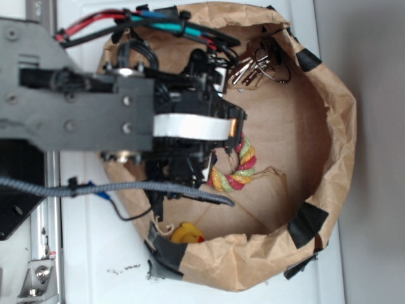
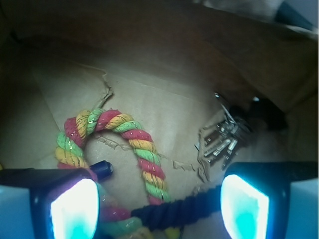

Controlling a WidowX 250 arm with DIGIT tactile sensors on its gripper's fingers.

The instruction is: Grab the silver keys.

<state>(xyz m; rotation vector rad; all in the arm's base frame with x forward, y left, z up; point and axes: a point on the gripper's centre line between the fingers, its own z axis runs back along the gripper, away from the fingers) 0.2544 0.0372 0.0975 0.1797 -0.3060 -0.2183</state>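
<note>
your silver keys (image 2: 225,139) lie on the brown paper floor near the far wall of the paper bin (image 1: 329,145), in the upper corner in the exterior view (image 1: 253,66). the gripper (image 2: 158,208) hangs well short of them with its jaws spread wide, holding nothing; its pads (image 2: 75,209) glow pale blue. between the jaws you see the multicoloured rope (image 2: 124,134) and a navy rope (image 2: 179,211). the bin, patched with black tape (image 1: 308,223), sits on a white table (image 1: 95,266). no readable writing.
</note>
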